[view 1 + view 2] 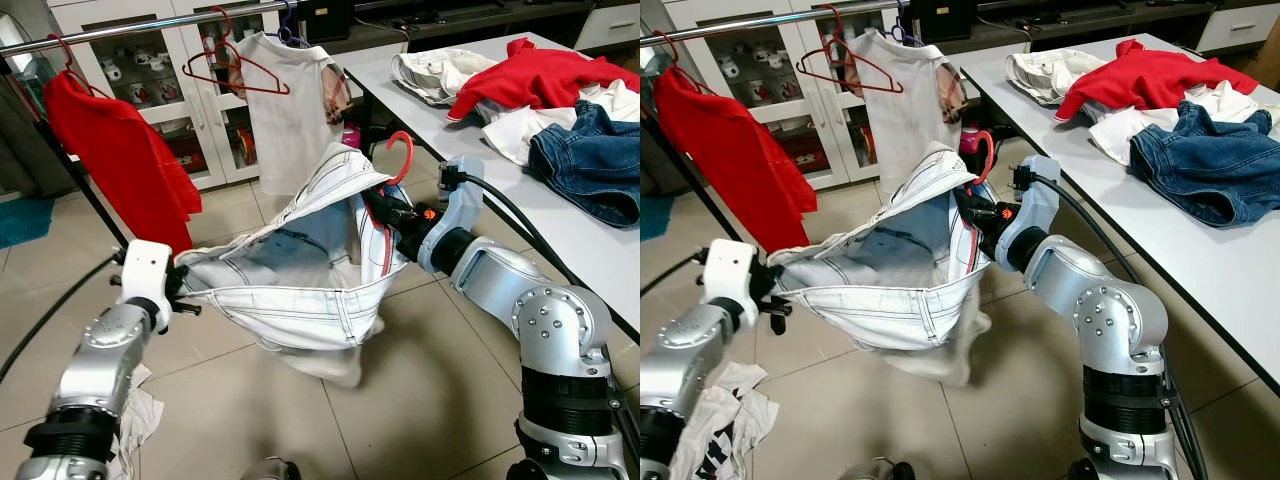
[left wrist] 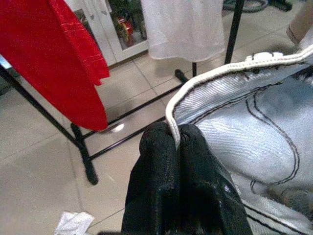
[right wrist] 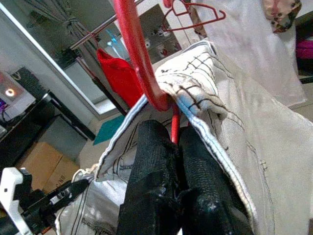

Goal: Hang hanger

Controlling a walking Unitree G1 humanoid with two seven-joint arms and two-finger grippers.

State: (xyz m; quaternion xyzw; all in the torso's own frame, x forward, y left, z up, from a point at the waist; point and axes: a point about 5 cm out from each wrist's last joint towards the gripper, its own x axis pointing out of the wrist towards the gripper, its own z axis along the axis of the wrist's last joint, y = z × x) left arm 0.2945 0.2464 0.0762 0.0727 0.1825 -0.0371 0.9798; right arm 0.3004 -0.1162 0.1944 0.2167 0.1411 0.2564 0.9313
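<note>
The right gripper (image 3: 171,142) is clamped on the red hanger (image 1: 398,150) inside the jeans (image 1: 300,260), the left gripper (image 2: 177,142) pinches their waistband (stretched between them), and the rail (image 1: 130,30) beyond is not yet reached.

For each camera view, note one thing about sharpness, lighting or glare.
Eye views: evenly lit and sharp, the white garment crisp. Left wrist view: soft and grainy, its black fingers blurred by closeness. Right wrist view: red hanger clear, no glare washing out the background.
</note>
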